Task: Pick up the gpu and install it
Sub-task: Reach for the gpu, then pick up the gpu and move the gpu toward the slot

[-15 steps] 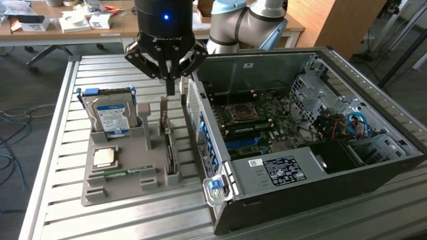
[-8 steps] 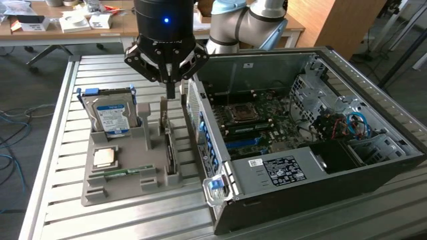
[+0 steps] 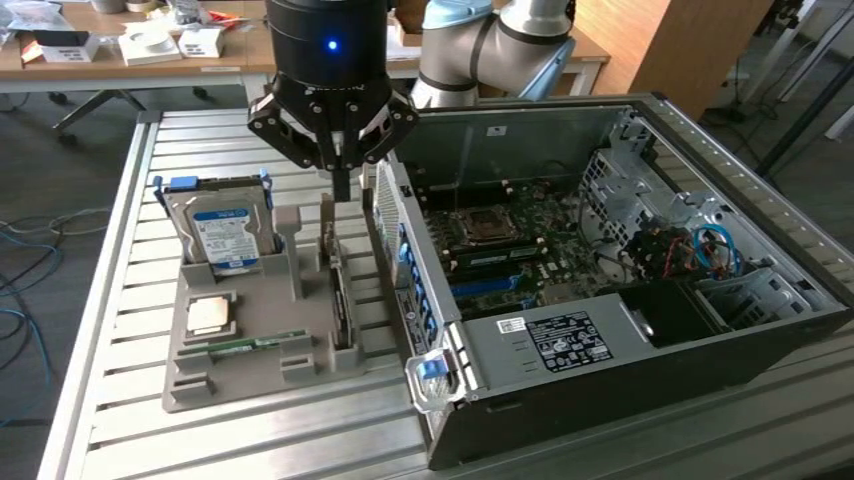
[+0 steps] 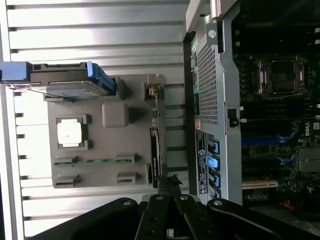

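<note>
One tool (image 3: 344, 190), fingers drawn narrow and holding nothing, hangs above the grey tray (image 3: 200, 385). The gpu (image 3: 342, 305) stands on edge in that tray, on its side nearest the open computer case (image 3: 534, 340). Pickup and installation both remain.

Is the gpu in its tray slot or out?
In: the gpu stands on edge in the grey tray beside the case, the pincer above it.
</note>
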Robot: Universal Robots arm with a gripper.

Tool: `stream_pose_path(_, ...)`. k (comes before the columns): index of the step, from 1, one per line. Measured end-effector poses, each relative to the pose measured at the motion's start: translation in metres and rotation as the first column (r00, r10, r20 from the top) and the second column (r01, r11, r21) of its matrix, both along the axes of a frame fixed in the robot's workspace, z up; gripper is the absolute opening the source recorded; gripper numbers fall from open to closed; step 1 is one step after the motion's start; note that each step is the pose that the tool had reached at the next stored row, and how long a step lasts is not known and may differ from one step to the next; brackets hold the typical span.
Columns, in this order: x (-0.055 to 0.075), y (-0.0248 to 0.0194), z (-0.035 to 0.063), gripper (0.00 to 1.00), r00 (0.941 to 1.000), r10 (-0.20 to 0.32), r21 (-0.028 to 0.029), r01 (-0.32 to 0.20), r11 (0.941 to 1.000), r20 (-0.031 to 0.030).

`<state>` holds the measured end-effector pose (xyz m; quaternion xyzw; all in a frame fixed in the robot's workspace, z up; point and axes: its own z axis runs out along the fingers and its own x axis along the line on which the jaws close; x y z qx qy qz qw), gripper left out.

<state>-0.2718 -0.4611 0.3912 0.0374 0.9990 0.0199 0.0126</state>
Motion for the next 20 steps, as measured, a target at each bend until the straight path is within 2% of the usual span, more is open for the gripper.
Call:
stream_pose_path(3, -0.0004, -0.0015, -0.0002, 0.11, 1.0, 0.0, -0.0001, 0.0, 1.0, 0.0)
stream_pose_path(18, -0.0003, -0.0016, -0.0002, 0.11, 1.0, 0.0, -0.0001, 0.0, 1.0, 0.0)
stream_pose_path(19, -0.0003, -0.0016, -0.0002, 0.11, 1.0, 0.0, 0.0, 0.0, 1.0, 0.0)
stream_pose_path(20, -0.0003, -0.0016, -0.0002, 0.17, 1.0, 0.0, 0.0, 0.0, 1.0, 0.0)
